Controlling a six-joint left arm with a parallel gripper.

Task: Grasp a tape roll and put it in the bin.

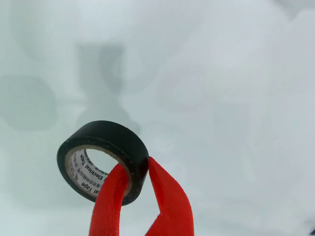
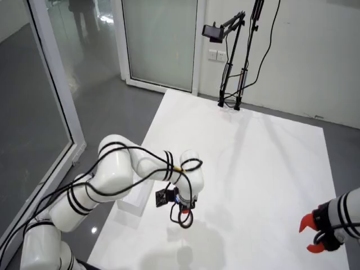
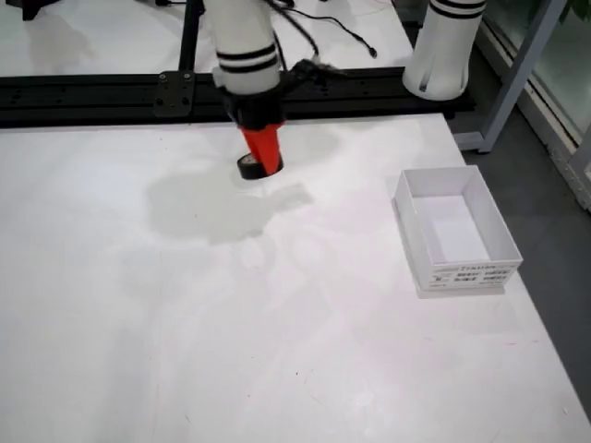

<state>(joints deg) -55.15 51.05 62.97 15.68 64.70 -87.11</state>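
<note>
Your tool (image 1: 134,184) pinches the wall of the black tape roll (image 1: 102,160), low and left of centre in the wrist view. Grasp step looks done; next, carry it to the white bin (image 3: 454,231) at right on the tabletop (image 3: 277,351).

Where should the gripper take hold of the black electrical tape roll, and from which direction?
Across the ring wall, from above: one red finger inside the core, the other outside, as the gripper is placed now. The black electrical tape roll exposes its open core.

White table (image 2: 270,169), grey floor (image 2: 107,107), glass doors (image 2: 160,39), white wall (image 2: 315,50)
</note>
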